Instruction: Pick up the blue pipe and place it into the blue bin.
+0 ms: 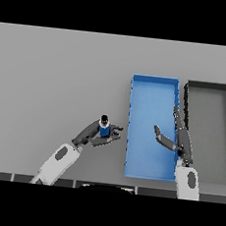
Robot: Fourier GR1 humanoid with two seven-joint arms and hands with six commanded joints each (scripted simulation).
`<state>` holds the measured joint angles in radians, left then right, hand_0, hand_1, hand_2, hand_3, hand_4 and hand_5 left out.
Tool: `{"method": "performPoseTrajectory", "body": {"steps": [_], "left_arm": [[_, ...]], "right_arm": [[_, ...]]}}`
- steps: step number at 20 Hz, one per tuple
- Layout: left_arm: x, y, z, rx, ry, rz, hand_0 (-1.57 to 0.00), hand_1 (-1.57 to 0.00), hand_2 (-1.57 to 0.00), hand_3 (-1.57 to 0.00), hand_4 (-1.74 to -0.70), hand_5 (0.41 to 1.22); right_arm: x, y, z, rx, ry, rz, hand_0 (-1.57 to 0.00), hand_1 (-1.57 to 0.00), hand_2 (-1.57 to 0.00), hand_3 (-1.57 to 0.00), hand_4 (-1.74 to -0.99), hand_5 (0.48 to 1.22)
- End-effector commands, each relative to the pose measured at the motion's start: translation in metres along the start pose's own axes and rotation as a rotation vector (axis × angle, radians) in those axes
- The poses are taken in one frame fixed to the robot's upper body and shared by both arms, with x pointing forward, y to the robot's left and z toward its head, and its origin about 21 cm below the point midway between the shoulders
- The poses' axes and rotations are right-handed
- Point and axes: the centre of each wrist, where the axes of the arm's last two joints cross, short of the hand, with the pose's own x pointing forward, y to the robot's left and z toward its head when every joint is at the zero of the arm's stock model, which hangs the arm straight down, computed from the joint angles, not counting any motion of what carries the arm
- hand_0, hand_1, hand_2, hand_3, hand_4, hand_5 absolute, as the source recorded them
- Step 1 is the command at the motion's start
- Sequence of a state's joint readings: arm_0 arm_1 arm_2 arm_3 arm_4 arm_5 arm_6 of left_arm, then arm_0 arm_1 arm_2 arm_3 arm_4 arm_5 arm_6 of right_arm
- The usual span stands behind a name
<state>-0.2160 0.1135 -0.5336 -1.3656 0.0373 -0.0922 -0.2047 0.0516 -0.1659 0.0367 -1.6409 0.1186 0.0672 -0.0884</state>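
Left robot hand grips one blue pipe; two bins.

White-grey arms, dark left hand

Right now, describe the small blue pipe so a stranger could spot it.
Start at the large blue rectangular bin on the grey table. Left of its middle, the left hand is curled round the small blue pipe, the only blue item outside the bin, with a black top.

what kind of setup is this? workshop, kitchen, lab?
Probably a bare sorting bench rather than a kitchen: a plain grey table, a blue bin beside a dark bin, and one small blue pipe in the left hand.
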Motion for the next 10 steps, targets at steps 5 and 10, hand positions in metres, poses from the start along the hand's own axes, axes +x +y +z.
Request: {"method": "performPoseTrajectory", "body": {"steps": [5, 10], "left_arm": [[0.033, 0.004, -0.012, -0.03, -0.095, 0.013, -1.54, -1.55, -1.55, -1.55, -1.47, 1.212], [0.059, 0.001, -0.025, -0.089, -0.127, -0.003, -1.56, -1.56, -1.56, -1.56, -1.47, 1.218]], "right_arm": [[0.006, 0.001, -0.001, -0.006, -0.006, 0.037, 0.0, 0.0, 0.0, 0.0, -1.204, 0.64], [-0.001, -0.001, 0.002, -0.013, -0.007, 0.062, 0.0, 0.0, 0.0, 0.0, -1.161, 0.644]]}}
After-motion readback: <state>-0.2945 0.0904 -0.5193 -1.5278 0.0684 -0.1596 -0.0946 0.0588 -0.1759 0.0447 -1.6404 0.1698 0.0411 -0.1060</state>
